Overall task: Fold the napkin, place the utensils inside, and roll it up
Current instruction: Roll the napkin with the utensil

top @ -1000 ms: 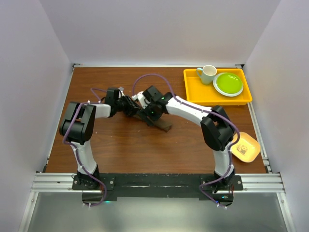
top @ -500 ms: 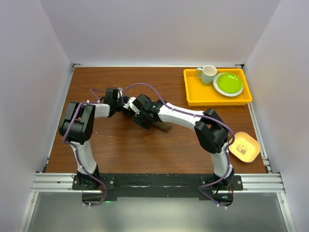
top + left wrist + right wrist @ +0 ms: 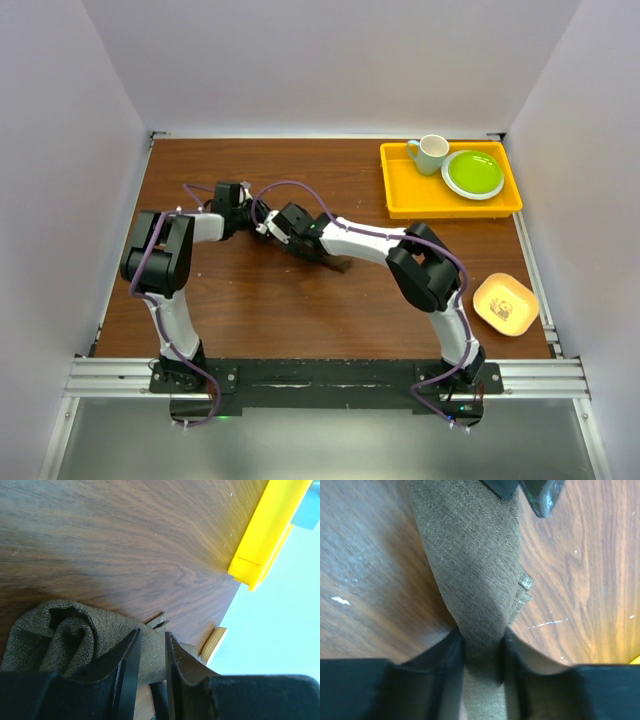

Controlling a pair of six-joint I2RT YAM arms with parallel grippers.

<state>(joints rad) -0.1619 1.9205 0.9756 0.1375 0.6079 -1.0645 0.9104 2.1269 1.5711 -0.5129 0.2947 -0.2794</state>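
The napkin lies rolled into a dark brown tube on the wooden table, mostly covered by the two wrists in the top view. My left gripper is slightly open just over one end of the napkin, with no cloth gripped between its fingers. My right gripper sits right beside it. In the right wrist view the napkin runs away from my right gripper, which is shut and pinching the roll narrow. The utensils are hidden.
A yellow tray at the back right holds a cup and a green plate; the tray's corner shows in the left wrist view. A small yellow bowl sits near the right edge.
My right gripper has slid left along the roll toward the left gripper and closed on the napkin. The left gripper has shifted slightly left, not holding the cloth.
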